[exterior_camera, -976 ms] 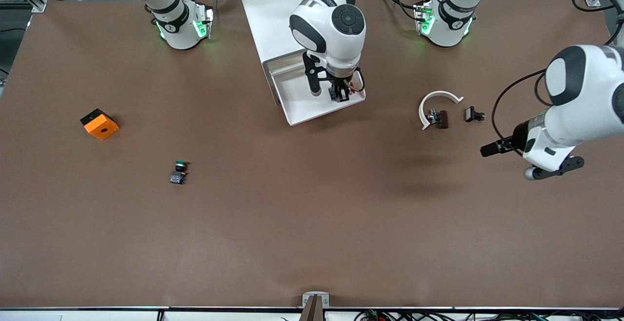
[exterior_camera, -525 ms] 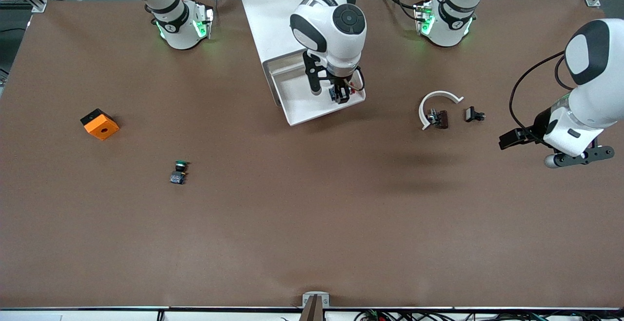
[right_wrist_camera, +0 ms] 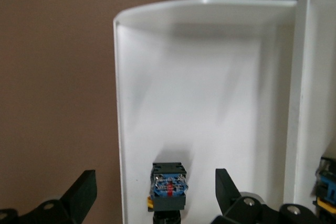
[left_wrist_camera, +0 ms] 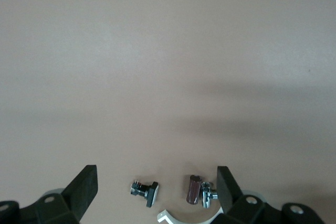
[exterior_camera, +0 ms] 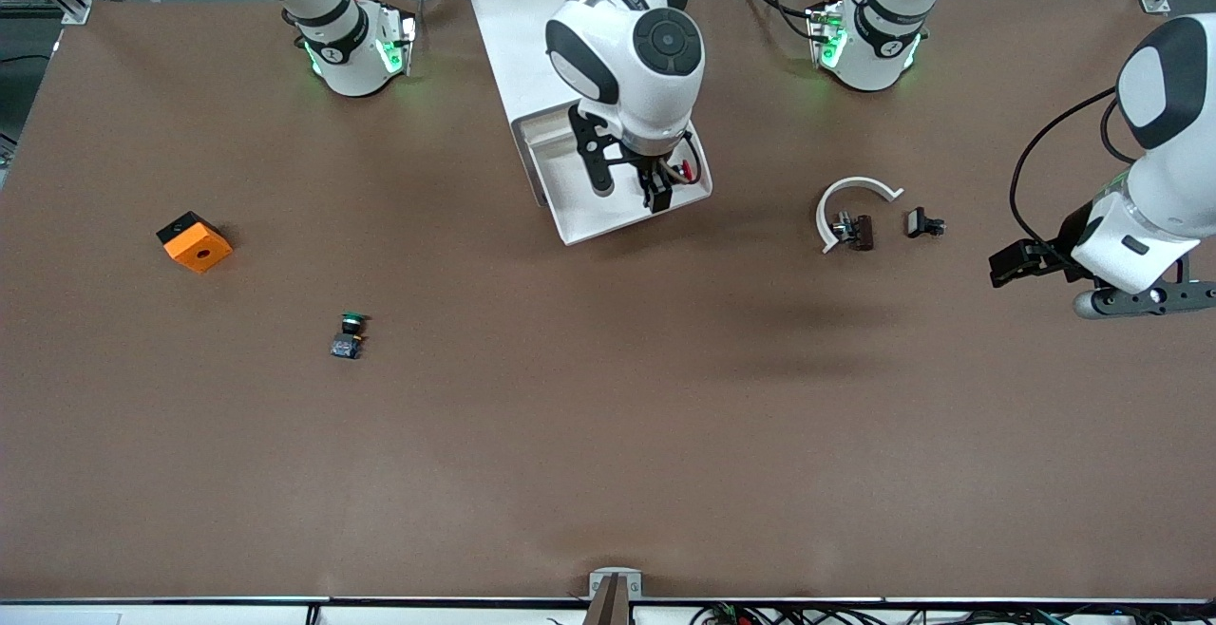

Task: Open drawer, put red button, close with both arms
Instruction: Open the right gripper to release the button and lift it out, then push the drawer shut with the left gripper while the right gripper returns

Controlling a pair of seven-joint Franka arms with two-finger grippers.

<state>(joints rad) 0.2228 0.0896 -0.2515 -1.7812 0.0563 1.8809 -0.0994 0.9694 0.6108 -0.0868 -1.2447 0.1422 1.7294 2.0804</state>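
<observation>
right wrist view: right pincer (right_wrist_camera: 153,198) spread above red button (right_wrist_camera: 168,187) in drawer (right_wrist_camera: 210,77).

Even overhead light, soft arm shadows on table (exterior_camera: 608,435) (wrist views hazier).

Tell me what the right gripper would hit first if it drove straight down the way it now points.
Most likely the red button, which lies in the open drawer directly between the right gripper's open fingers. Depth is hard to judge, but nothing else shows in that line before the drawer floor.
</observation>
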